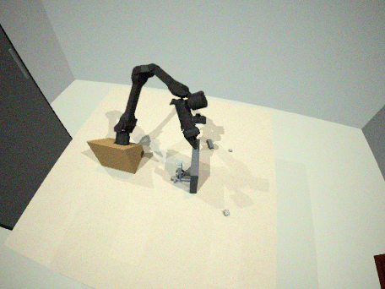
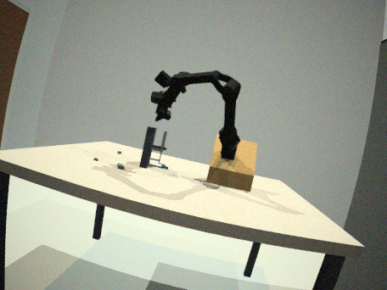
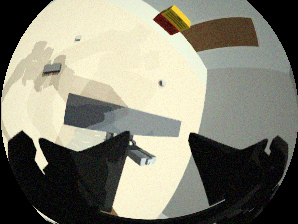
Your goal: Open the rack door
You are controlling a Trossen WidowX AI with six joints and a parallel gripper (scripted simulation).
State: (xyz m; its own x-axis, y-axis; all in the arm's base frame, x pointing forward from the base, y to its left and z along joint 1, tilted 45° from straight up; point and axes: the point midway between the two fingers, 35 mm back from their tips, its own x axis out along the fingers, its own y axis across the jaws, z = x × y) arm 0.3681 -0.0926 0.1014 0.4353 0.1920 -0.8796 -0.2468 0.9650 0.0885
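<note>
The rack is a dark blue-grey upright slab point(image 1: 195, 164) point(image 2: 147, 147) point(image 3: 120, 118) with a thin grey upright handle point(image 2: 165, 141) point(image 3: 142, 157) on its side toward the arm's base. Small grey fittings join the handle to the slab low down. Which part is door and which is frame, I cannot tell. My gripper point(image 1: 195, 145) point(image 2: 161, 119) point(image 3: 160, 136) is open and points down, above the slab's top, with a gap below it in the exterior view. In the wrist view the handle shows between and below the fingertips, nearer the left one. Nothing is between the fingers.
A dark grey block point(image 1: 210, 144) point(image 2: 120, 166) point(image 3: 52, 68) and two small pale pieces point(image 1: 230, 150) point(image 1: 226, 212) lie on the table beyond the slab. The arm stands on a wooden block point(image 1: 113, 156) point(image 2: 232, 171). A red and yellow box point(image 3: 172, 20) shows past the table.
</note>
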